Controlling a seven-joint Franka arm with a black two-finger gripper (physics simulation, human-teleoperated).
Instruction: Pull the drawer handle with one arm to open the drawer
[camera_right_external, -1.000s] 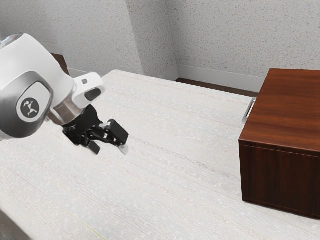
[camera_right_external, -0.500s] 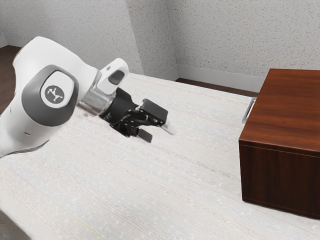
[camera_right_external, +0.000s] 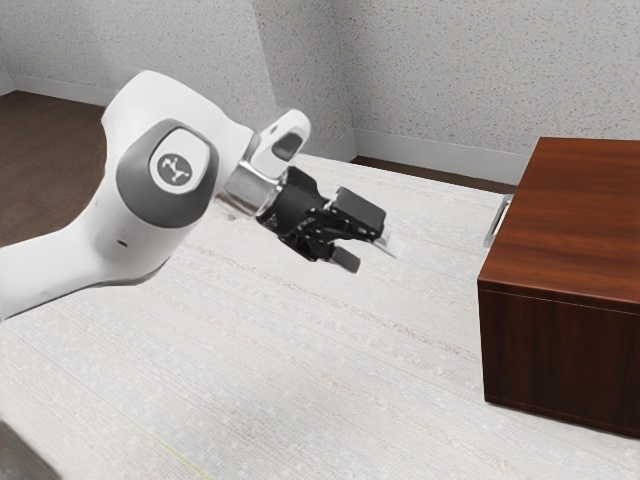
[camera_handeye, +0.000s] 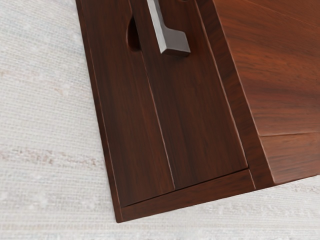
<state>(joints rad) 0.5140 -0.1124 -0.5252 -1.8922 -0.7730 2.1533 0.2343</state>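
Note:
A dark brown wooden drawer cabinet stands on the pale table at the exterior view's right. Its grey metal handle sticks out of the face turned toward the arm. My black gripper hovers above the table mid-way across, a good gap short of the handle, its fingers apart with nothing between them. In the wrist view the drawer front lies flush in the cabinet, with the handle across it.
The pale woven table top stretches wide around the cabinet. Speckled grey walls with a white baseboard and dark floor lie behind.
My arm has swung from the exterior view's left toward the right and risen, carrying the gripper closer to the cabinet's handle. The cabinet has not moved.

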